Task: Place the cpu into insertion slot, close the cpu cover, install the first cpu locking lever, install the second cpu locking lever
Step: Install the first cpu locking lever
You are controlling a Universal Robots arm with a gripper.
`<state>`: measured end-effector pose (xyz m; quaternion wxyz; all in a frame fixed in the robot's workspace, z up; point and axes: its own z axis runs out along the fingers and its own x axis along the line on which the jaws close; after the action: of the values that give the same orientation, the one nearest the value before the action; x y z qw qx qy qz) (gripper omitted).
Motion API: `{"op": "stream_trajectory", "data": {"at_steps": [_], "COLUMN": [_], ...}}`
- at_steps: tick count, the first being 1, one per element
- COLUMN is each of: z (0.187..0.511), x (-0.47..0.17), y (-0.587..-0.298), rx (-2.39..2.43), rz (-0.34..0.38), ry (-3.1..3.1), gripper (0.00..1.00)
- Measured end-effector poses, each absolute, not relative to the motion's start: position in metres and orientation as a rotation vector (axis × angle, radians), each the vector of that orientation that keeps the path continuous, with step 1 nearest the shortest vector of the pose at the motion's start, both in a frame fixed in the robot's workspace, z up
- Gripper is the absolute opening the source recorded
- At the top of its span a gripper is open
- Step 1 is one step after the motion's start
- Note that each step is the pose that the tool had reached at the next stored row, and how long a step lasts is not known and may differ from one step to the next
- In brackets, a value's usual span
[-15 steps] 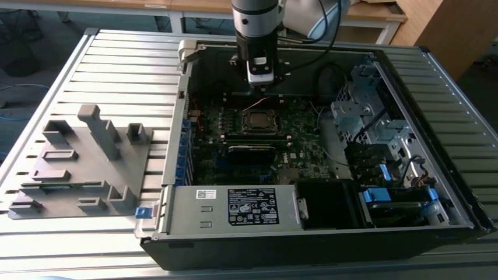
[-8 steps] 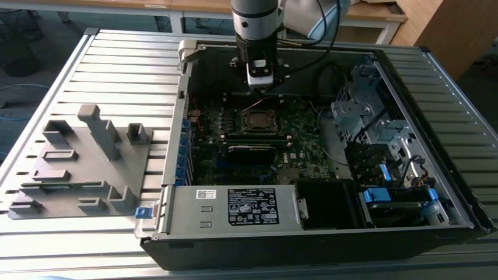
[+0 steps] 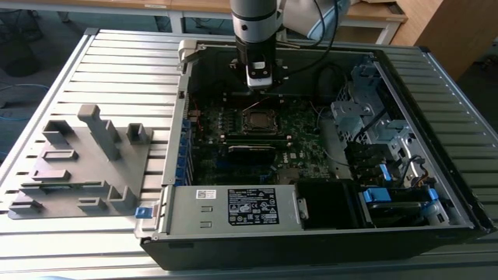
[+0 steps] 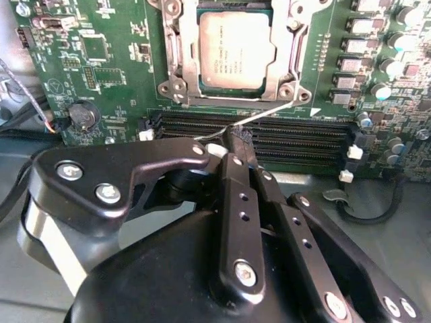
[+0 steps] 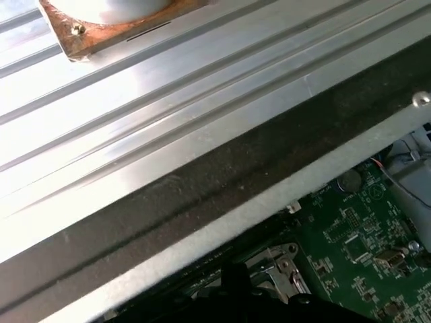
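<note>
The cpu, a square chip with a silver-grey top, lies in the insertion slot on the green motherboard. The cpu cover, a silvery frame, lies flat around the chip's edges. A thin wire locking lever slants across the board just below the slot, over the black memory slots. My gripper is shut, its black tips touching this wire near its free end. In the exterior view my gripper hangs inside the open computer case, just behind the cpu.
The case walls enclose the board. A labelled power supply box sits at the front and drive bays on the exterior view's right. A grey fixture plate lies on the slatted table. Long memory slots run beside my fingertips.
</note>
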<state>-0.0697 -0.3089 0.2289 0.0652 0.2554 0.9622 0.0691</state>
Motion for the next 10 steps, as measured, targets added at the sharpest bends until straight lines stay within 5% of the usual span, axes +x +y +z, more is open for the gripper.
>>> {"op": "stream_trajectory", "data": {"at_steps": [10], "z": [0.2260], "x": [-0.0643], "y": [-0.3085], "rx": [0.771], "rz": [0.207], "ry": [2.903], "gripper": [0.11]}}
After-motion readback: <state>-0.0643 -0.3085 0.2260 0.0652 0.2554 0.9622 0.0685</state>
